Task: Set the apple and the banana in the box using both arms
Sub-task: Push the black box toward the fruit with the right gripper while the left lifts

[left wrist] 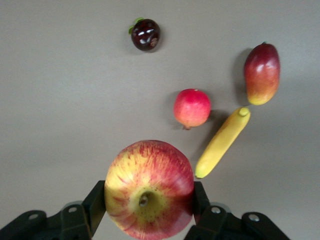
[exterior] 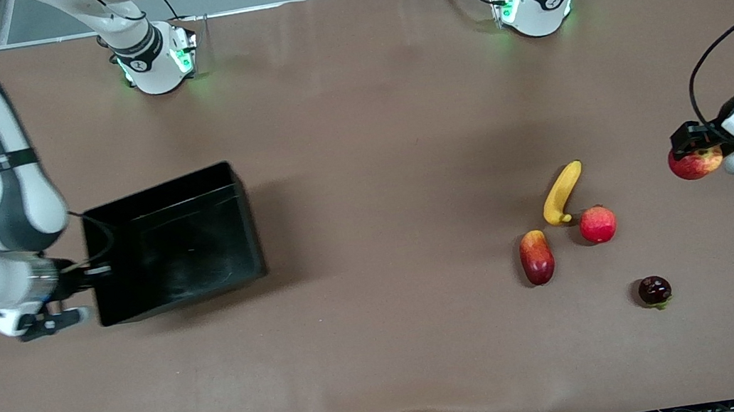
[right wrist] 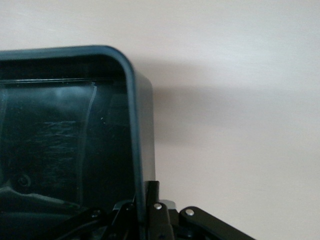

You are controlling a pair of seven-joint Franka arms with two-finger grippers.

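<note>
My left gripper (exterior: 692, 154) is shut on the apple (exterior: 697, 165), red with yellow streaks, and holds it above the table at the left arm's end. In the left wrist view the apple (left wrist: 149, 187) sits stem up between the fingers (left wrist: 95, 202). The yellow banana (exterior: 563, 193) lies on the table, also seen in the left wrist view (left wrist: 222, 142). My right gripper (exterior: 89, 271) is shut on the end wall of the black box (exterior: 171, 241) at the right arm's end. The right wrist view shows one finger on each side of the box wall (right wrist: 131, 125).
A pink-red round fruit (exterior: 598, 224) lies beside the banana's nearer tip. A red-orange mango-like fruit (exterior: 536, 257) lies nearer the front camera. A dark purple fruit (exterior: 655, 290) lies nearer still. Bare brown table lies between the box and the fruits.
</note>
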